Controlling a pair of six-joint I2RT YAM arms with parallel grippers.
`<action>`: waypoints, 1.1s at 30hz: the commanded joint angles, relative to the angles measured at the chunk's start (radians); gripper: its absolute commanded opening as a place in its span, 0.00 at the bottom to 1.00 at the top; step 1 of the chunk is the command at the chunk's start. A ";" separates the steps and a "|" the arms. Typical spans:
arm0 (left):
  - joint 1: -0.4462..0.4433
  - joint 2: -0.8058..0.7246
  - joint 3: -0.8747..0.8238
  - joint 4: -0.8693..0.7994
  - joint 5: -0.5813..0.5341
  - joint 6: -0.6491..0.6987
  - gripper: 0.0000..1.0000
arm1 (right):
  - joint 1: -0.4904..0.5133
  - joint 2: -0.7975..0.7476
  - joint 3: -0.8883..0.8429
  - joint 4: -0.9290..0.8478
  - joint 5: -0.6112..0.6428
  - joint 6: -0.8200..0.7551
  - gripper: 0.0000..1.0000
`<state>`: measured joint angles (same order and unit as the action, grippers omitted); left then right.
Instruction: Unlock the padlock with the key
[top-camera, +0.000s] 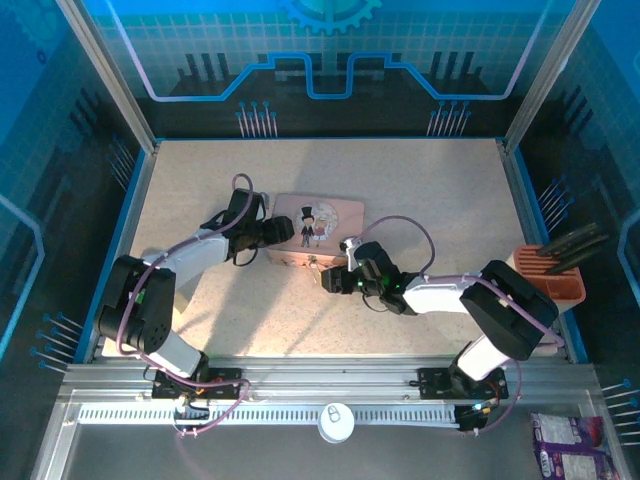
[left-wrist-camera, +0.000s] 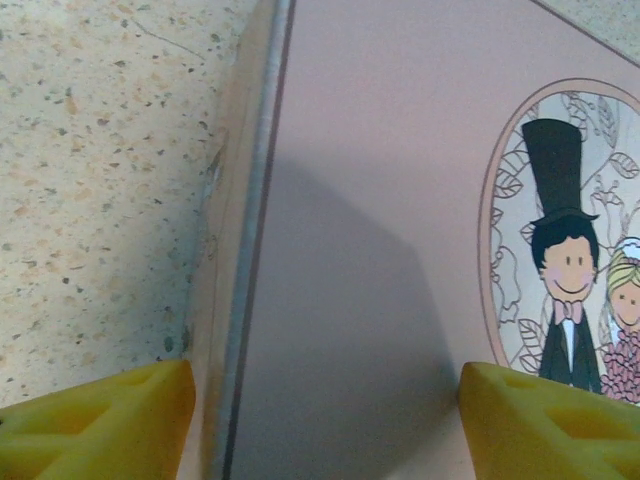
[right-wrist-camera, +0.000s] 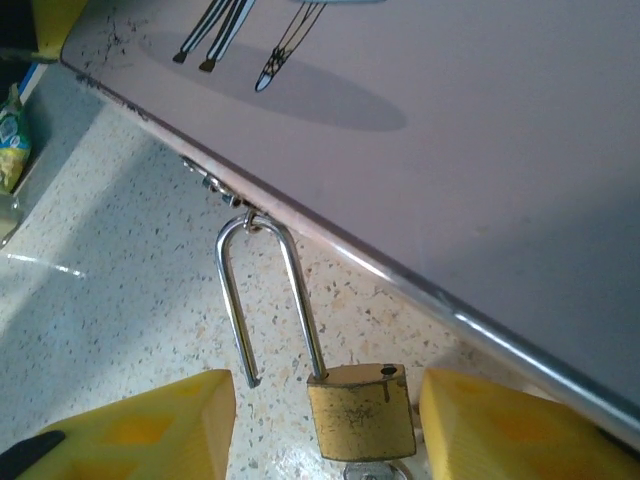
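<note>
- Your left gripper (left-wrist-camera: 325, 425) has its yellow fingers (left-wrist-camera: 95, 420) apart at the left end of the pink tin (left-wrist-camera: 400, 250). One finger is off the tin's edge above the table (left-wrist-camera: 90, 150), the other over the lid by the cartoon couple; neither visibly presses on the tin.
- Your right gripper (right-wrist-camera: 325, 425) is spread at the tin's front edge, with a finger on each side of the padlock (right-wrist-camera: 360, 408) and a gap on both sides.
- The padlock hangs from the tin's front latch by its shackle, with one shackle leg free of the brass body.
- The key (right-wrist-camera: 372, 471) shows as a grey sliver at the bottom of the body.
</note>
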<state>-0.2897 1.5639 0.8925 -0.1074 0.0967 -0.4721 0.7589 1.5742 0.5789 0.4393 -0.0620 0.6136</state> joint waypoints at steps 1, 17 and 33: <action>0.004 -0.001 -0.041 0.041 0.041 -0.030 0.70 | -0.031 0.021 0.038 -0.077 -0.076 -0.061 0.53; -0.133 -0.114 -0.227 0.114 -0.056 -0.188 0.65 | -0.150 0.041 0.047 -0.012 -0.194 -0.080 0.47; -0.198 -0.163 -0.273 0.144 -0.126 -0.276 0.63 | -0.161 0.158 -0.136 0.516 -0.166 0.225 0.38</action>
<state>-0.4625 1.4105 0.6525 0.0944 -0.0383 -0.7223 0.6014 1.6993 0.4706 0.8246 -0.2619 0.7822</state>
